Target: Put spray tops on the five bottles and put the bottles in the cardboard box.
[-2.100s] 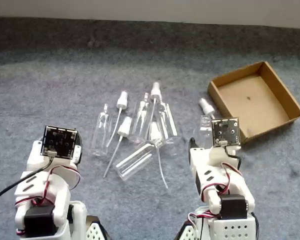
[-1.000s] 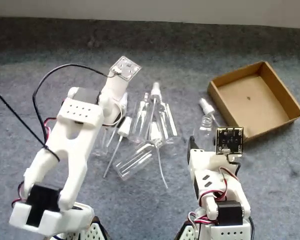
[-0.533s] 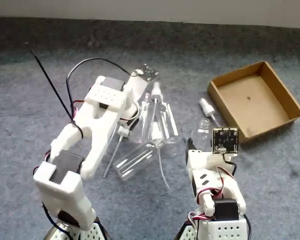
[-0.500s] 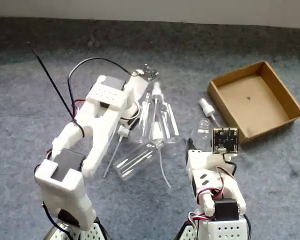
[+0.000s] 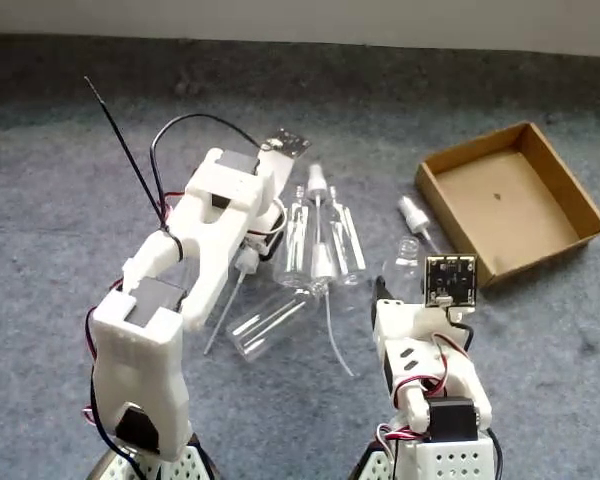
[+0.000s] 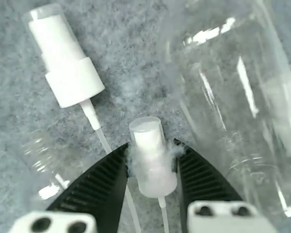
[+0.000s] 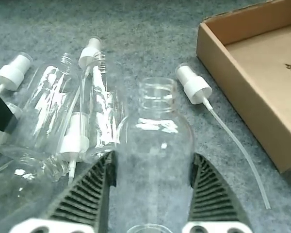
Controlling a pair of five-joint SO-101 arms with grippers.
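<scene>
Several clear bottles (image 5: 315,240) and white spray tops lie in a pile mid-table. My left gripper (image 5: 252,250) is stretched over the pile's left side. In the left wrist view its jaws (image 6: 150,145) are part open around a white spray top (image 6: 150,160) lying on the carpet, with another spray top (image 6: 65,63) beyond. My right gripper (image 5: 400,275) sits near the table's front, shut on a clear open-necked bottle (image 7: 155,141) that points away from it. The cardboard box (image 5: 470,152) lies at the right with nothing inside.
A loose spray top (image 5: 413,212) with a long tube lies between the held bottle and the box wall (image 7: 242,87). One bottle (image 5: 268,320) lies apart at the front of the pile. Grey carpet covers the table.
The left arm rose from its rest pose, swung out over the pile and came down on the spray top; nearby bottles shifted a little. The right arm stayed nearly still with its bottle.
</scene>
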